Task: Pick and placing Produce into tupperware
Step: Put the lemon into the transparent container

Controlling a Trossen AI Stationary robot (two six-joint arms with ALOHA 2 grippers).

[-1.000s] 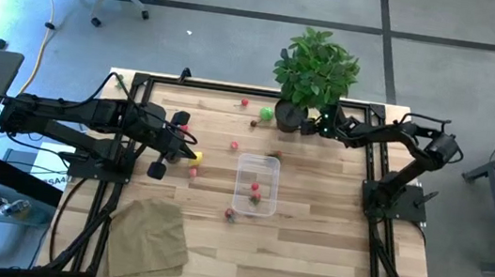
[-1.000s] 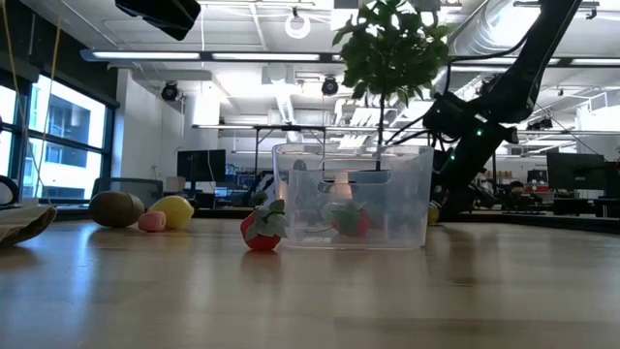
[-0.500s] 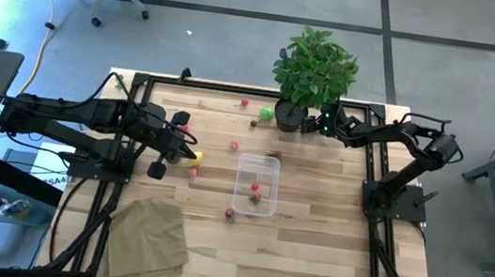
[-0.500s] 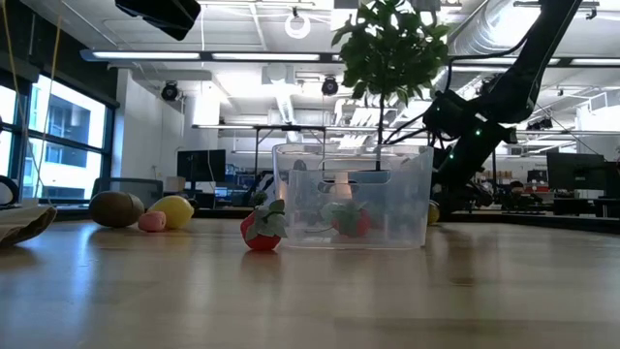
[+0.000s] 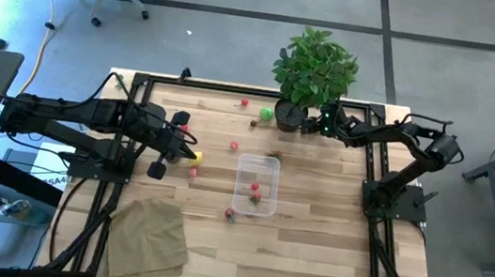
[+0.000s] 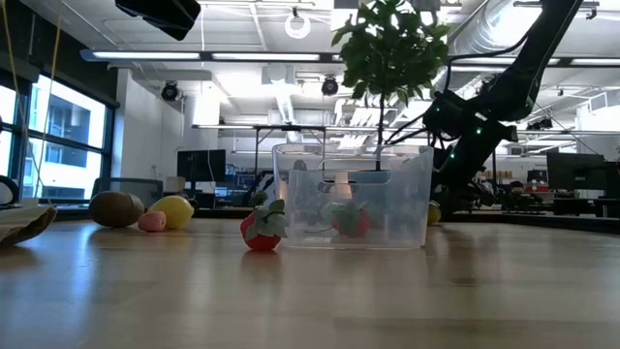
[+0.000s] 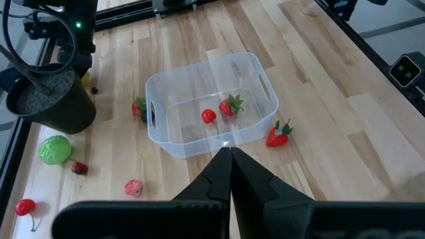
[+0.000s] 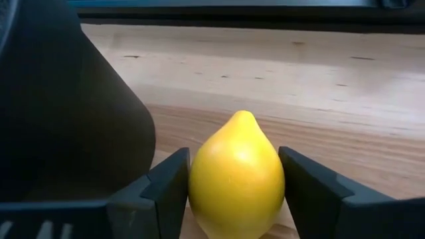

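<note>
Lemon (image 8: 236, 176): upright beside plant pot (image 8: 66, 106), tip up, long axis vertical; right gripper (image 8: 232, 189) fingers flank it. Left gripper (image 7: 230, 174): pressed together, empty.

You have a light wooden table (image 5: 312, 227) carrying a clear tub (image 5: 256, 185) near its middle, a strawberry (image 5: 231, 214) just beside the tub, a tan cloth (image 5: 148, 237) at the near left corner, a potted plant (image 5: 314, 71) at the far edge, and small fruit scattered between: a green ball (image 5: 266, 114), a cherry (image 5: 244, 103), a lemon (image 5: 195, 157).
</note>
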